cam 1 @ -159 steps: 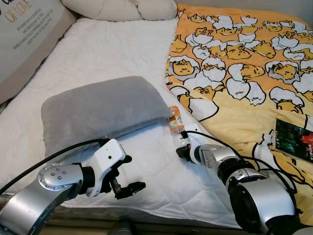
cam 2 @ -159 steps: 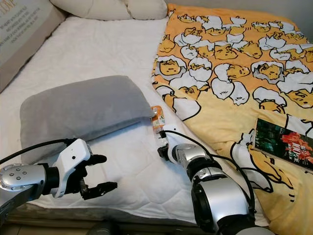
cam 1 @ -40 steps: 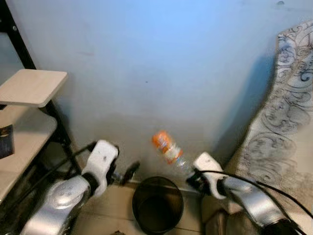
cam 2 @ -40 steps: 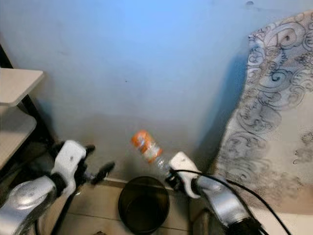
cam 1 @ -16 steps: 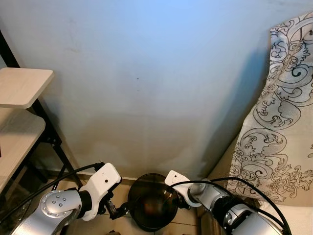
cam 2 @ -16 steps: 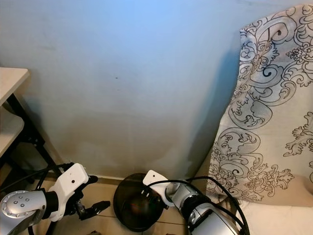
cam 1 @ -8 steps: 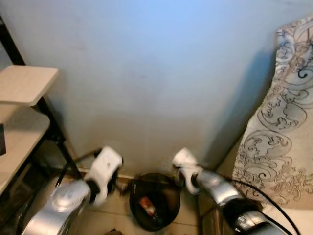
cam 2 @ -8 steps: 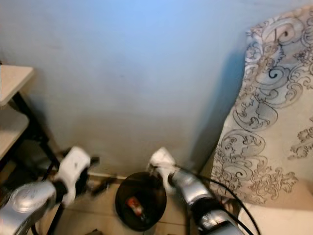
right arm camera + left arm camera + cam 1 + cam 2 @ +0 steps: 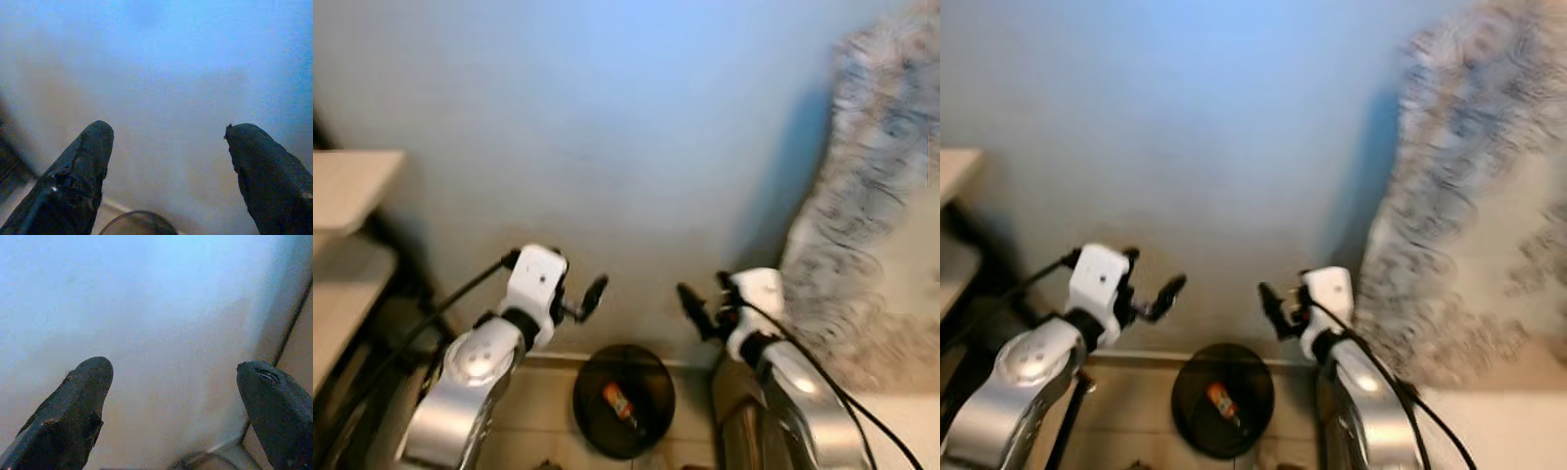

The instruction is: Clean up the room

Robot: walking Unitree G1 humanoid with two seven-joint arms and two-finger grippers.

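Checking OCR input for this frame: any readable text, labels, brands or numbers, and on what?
None readable.
Bottle in the black bin: its orange label is too small and blurred to read.
Patterned curtain: a swirl pattern, motion-blurred, no letters.
Wall, shelf, left pincer and right pincer: no markings visible.

I see the bin (image 9: 624,399) on the floor against the wall (image 9: 607,127), between my two arms; a bottle (image 9: 619,401) lies inside it; a shelf (image 9: 347,186) stands left, a curtain (image 9: 871,225) hangs right.
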